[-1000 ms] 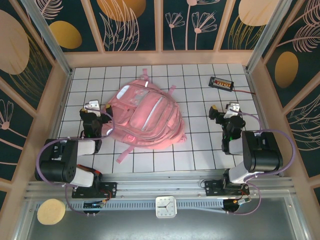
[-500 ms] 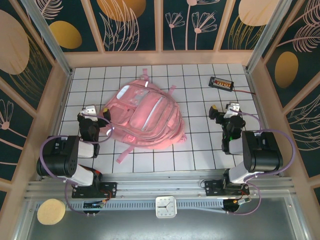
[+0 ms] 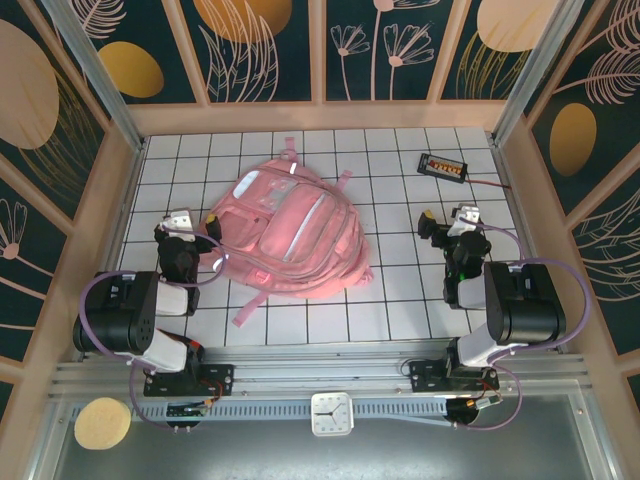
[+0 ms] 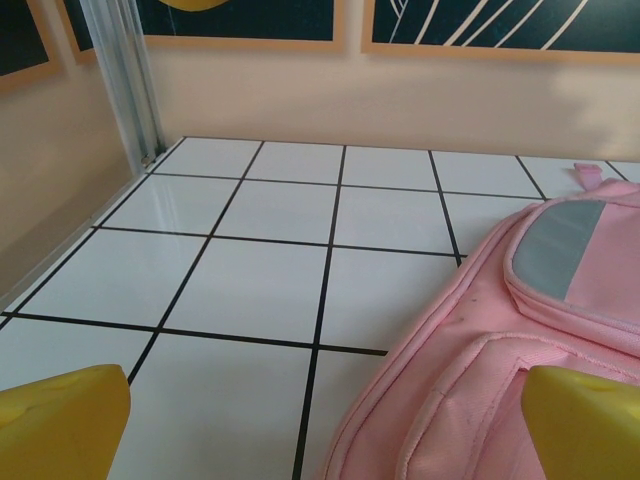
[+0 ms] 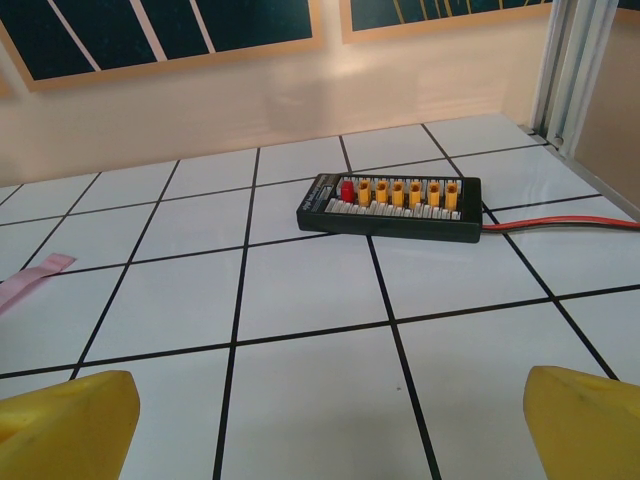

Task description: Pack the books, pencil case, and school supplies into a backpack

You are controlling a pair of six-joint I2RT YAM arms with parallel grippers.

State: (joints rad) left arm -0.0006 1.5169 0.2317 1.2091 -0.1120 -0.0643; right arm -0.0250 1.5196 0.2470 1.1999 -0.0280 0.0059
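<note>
Since a second ago my left arm has drawn back toward its base, a little away from the large soft pink backpack. The left gripper sits just beside the backpack's left edge, jaws spread wide and empty. The right gripper stands well apart to the backpack's right, equally spread, holding nothing. My left wrist view shows the backpack's grey reflective panel close up. My right wrist view shows a pink strap end and, beyond it, a small black board with orange plugs and its red wire.
</note>
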